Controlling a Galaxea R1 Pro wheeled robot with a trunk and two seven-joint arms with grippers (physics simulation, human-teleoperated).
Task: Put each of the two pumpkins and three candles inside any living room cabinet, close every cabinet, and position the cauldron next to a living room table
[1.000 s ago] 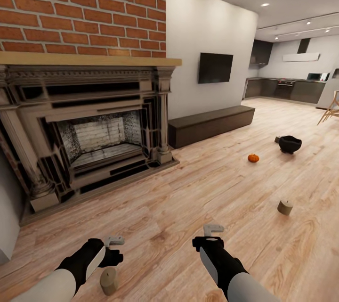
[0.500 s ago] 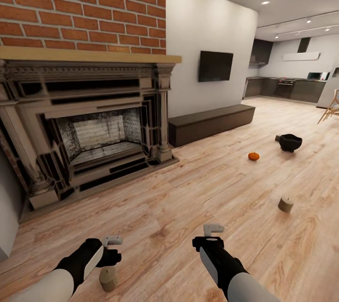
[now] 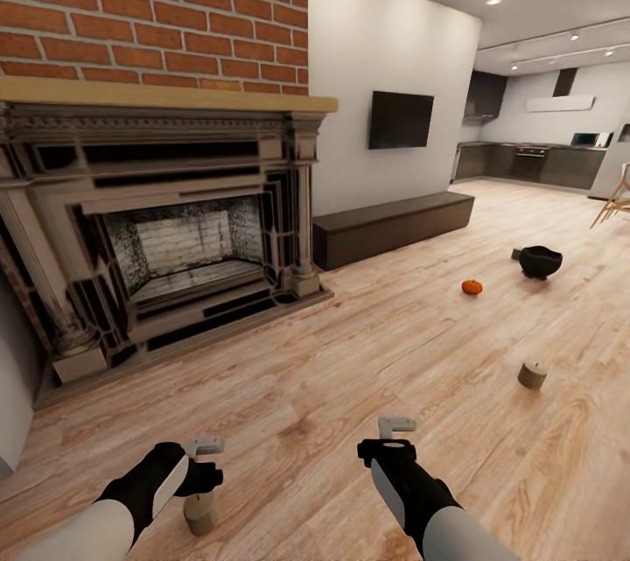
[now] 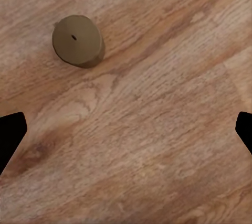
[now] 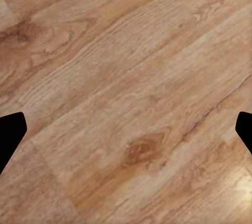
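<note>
One candle (image 3: 200,511) stands on the plank floor just under my left gripper (image 3: 206,447); in the left wrist view the candle (image 4: 77,40) lies off to one side of the open left gripper (image 4: 126,135). A second candle (image 3: 531,375) stands on the floor to the right. Farther off sit an orange pumpkin (image 3: 472,287) and the black cauldron (image 3: 540,262). The long dark cabinet (image 3: 394,228) runs along the wall under the TV, its front shut. My right gripper (image 3: 395,425) is open over bare floor, as the right wrist view shows (image 5: 126,135). The table is out of view.
A brick fireplace (image 3: 166,228) with a raised hearth fills the left side. The black TV (image 3: 401,121) hangs on the white wall. A kitchen (image 3: 534,163) lies at the far right, with a wooden chair (image 3: 615,202) at the edge. A small dark object (image 3: 515,255) sits beside the cauldron.
The whole view has shifted slightly, so the camera has moved. The right arm holds the same pose, the left arm has shifted slightly to the left, and both grippers stay open.
</note>
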